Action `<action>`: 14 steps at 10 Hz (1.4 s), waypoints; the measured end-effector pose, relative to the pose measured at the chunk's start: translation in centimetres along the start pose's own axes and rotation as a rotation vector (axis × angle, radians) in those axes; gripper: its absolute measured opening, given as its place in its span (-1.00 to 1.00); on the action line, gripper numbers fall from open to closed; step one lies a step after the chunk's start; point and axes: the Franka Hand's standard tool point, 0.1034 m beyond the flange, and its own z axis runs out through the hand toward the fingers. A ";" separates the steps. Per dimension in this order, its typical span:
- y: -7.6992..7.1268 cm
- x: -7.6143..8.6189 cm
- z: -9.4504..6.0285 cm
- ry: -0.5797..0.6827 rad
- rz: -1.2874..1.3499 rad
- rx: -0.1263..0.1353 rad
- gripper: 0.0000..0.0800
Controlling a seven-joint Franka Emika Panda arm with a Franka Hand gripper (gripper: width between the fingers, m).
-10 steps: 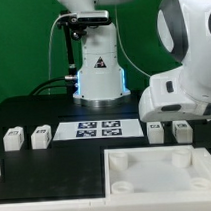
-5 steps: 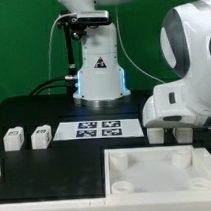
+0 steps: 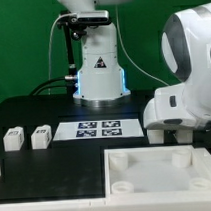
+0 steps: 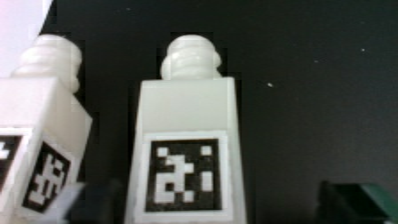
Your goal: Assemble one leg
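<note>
In the wrist view two white legs lie side by side on the black table, each with a black-and-white marker and a ribbed peg tip. The middle leg (image 4: 187, 140) lies between my open gripper (image 4: 210, 210) fingers. One dark fingertip (image 4: 361, 202) stands well clear of it. The second leg (image 4: 39, 130) lies beside it, outside the other finger. In the exterior view my arm (image 3: 188, 94) hangs over the right-hand pair. Both legs show there beneath the arm. Two more legs (image 3: 12, 139) (image 3: 40, 138) stand at the exterior view's left.
The large white tray-like piece with round corner sockets (image 3: 157, 173) lies at the front. The marker board (image 3: 98, 128) lies mid-table in front of the robot's base (image 3: 98, 74).
My arm has come lower over the right-hand pair of legs. It now hides part of the outer leg that showed a second ago.
</note>
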 end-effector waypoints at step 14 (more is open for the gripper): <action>3.9 -3.3 -12.3 0.283 -0.092 0.037 -0.27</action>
